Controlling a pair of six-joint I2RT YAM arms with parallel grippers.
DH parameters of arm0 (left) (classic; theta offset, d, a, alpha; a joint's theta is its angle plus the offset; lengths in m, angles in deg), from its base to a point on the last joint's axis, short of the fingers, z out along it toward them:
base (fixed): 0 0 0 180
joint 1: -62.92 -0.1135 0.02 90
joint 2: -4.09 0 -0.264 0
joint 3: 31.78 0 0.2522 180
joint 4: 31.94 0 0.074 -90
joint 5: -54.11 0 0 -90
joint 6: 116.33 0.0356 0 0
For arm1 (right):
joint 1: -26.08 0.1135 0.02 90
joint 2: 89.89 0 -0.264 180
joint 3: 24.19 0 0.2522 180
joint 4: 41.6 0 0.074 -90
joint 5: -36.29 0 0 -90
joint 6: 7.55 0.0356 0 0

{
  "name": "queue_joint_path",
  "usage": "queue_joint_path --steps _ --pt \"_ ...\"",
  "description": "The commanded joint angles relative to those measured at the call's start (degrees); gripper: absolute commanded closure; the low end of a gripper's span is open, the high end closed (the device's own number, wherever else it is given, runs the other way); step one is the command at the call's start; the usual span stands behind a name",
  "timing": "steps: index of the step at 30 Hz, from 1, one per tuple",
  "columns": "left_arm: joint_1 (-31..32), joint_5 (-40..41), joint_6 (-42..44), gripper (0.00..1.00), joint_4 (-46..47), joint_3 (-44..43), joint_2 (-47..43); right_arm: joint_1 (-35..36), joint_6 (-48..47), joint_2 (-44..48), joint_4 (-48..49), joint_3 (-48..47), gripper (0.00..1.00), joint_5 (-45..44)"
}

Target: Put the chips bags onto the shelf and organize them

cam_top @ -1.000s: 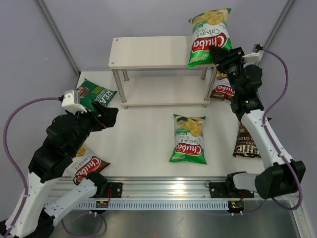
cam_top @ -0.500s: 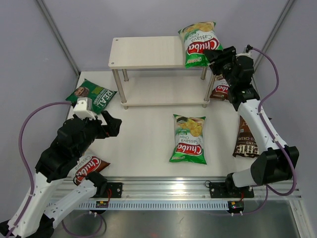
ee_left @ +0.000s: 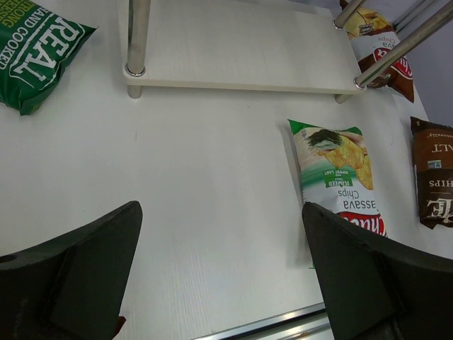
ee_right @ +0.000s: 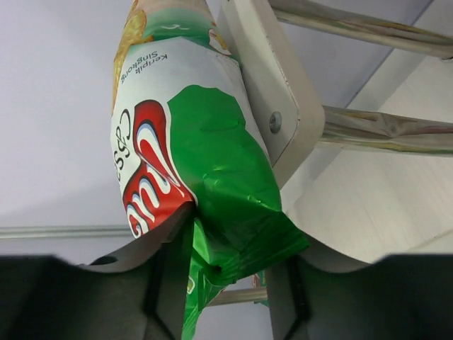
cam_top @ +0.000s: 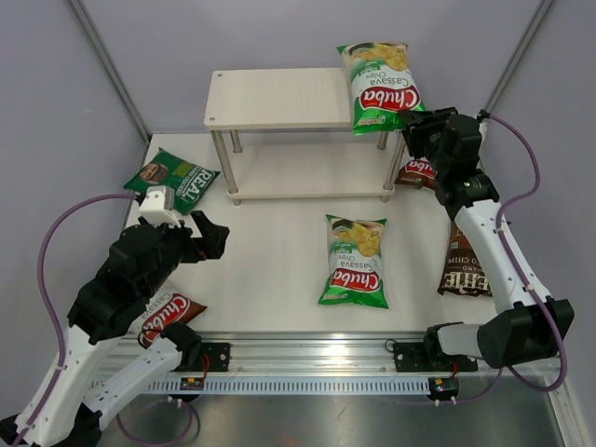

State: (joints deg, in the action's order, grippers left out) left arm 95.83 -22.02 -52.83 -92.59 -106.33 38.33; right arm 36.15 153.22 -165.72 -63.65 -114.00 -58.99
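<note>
- White tabletop (cam_top: 279,270) under plain grey walls, with the shelf (cam_top: 275,98) standing at the far side, only its lower board bare.
- My right gripper (cam_top: 414,119) is raised at the right end of the shelf's top board. Its fingers (ee_right: 161,283) stand a little apart, with the bottom end of the Chuba bag (cam_top: 380,84) lying there caught between them.
- From the right wrist, that bag's (ee_right: 191,163) green belly bulges over my fingertips. Its back presses against the rounded corner of the top board (ee_right: 265,78).
- The bag lies on the board with the logo the right way up, leaning over the board's right edge.
- My left gripper (cam_top: 212,239) hovers above the table's left half. Its fingers (ee_left: 78,269) are spread wide with nothing between them.
- The flat green Chuba bag (ee_left: 340,173) lies on the table ahead of my left fingers and to their right, well apart from them.
- The REAL bag (cam_top: 172,179) lies left of the shelf, beside its front left leg.
- One red Chuba bag (cam_top: 416,169) sits by the shelf's right legs, partly hidden by my right arm.
- The other red Chuba bag (cam_top: 168,312) lies near the front edge, under my left arm.
- The dark brown bag (cam_top: 466,261) lies along the table's right side.
</note>
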Motion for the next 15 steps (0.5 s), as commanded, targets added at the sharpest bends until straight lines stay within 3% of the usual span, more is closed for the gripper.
queue_joint_path --steps 1,7,15 --pt "0.14 -1.21 0.66 0.01 1.63 0.15 -0.31 1.1 4.03 2.62 -2.26 0.99 0.55 -7.19" --pt "0.14 -1.3 0.49 0.01 1.28 0.24 -0.31 1.18 6.49 0.6 -1.37 0.29 0.65 -8.69" --pt "0.14 -0.42 0.4 0.01 1.37 1.12 -0.93 2.59 7.81 -1.33 -2.26 -1.64 0.68 -12.38"
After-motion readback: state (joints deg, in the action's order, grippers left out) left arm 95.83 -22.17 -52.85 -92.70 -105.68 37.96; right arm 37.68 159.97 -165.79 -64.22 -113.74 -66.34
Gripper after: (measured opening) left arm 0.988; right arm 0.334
